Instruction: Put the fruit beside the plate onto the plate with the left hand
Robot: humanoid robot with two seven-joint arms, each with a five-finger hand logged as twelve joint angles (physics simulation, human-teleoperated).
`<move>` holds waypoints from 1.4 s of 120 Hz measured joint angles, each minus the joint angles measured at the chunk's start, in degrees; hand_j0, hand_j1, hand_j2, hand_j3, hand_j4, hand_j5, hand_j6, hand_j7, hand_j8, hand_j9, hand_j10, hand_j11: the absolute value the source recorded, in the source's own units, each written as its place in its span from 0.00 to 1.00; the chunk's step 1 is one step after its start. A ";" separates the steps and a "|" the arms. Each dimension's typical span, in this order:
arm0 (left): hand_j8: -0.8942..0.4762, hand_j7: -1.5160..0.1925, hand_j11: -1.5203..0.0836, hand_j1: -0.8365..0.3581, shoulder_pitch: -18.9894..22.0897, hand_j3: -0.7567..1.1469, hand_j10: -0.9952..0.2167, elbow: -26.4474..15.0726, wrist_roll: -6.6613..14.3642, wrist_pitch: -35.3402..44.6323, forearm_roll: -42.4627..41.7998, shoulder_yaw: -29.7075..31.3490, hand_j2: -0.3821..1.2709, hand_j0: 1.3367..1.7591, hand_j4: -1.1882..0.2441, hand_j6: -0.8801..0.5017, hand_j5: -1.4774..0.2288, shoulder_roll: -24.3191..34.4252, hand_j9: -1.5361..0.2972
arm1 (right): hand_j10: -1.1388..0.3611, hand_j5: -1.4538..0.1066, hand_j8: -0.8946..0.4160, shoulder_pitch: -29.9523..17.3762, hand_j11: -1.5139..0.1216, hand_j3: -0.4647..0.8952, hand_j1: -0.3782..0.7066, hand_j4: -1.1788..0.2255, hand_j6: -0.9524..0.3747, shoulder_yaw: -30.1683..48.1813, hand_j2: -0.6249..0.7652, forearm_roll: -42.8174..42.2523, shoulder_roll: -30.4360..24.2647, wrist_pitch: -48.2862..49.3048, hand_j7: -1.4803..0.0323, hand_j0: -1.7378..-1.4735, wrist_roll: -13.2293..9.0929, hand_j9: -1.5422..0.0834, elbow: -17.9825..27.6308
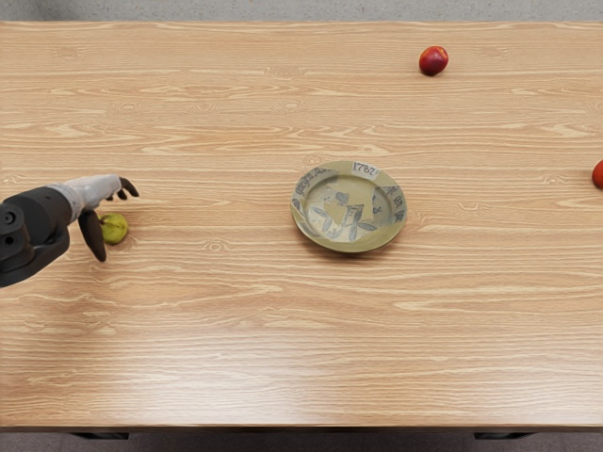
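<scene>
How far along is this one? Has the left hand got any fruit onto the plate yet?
Done: nothing yet; the plate holds no fruit. In hand: the left hand is at the yellow-green fruit, fingers spread, thumb beside it. The fruit sits on the table, well left of the plate, with no closed grasp visible. Left: grasp, lift, carry to the plate. The far red fruit and the right-edge red fruit lie apart from it.

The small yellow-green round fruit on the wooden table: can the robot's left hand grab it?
Probably yes. The left hand is right next to the small yellow-green round fruit, with its thumb beside the fruit and its fingers spread open above it. Nothing lies between them. The hand is not closed on it yet.
</scene>
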 joint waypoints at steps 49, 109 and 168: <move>0.43 0.66 0.71 0.70 1.23 0.40 0.57 0.00 0.00 2.06 1.30 0.31 0.27 0.76 0.62 0.42 0.64 -0.64 0.63 | 0.76 0.93 0.68 0.00 0.93 0.34 0.03 0.84 0.72 0.00 0.45 0.00 0.00 -0.01 0.98 0.30 0.00 0.95 0.00; 0.42 0.65 0.69 0.68 1.51 0.40 0.56 0.18 0.00 2.14 1.32 0.82 0.27 0.76 0.61 0.41 0.63 -0.70 0.62 | 0.76 0.93 0.68 0.00 0.93 0.34 0.03 0.84 0.72 0.00 0.45 0.00 0.00 0.00 0.98 0.30 0.00 0.95 0.00; 0.38 0.60 0.65 0.62 1.49 0.40 0.51 1.58 0.00 1.85 1.32 0.79 0.28 0.76 0.57 0.36 0.58 -1.83 0.57 | 0.76 0.93 0.68 0.00 0.93 0.34 0.03 0.84 0.72 0.00 0.45 0.00 0.00 -0.04 0.98 0.30 0.00 0.95 -0.17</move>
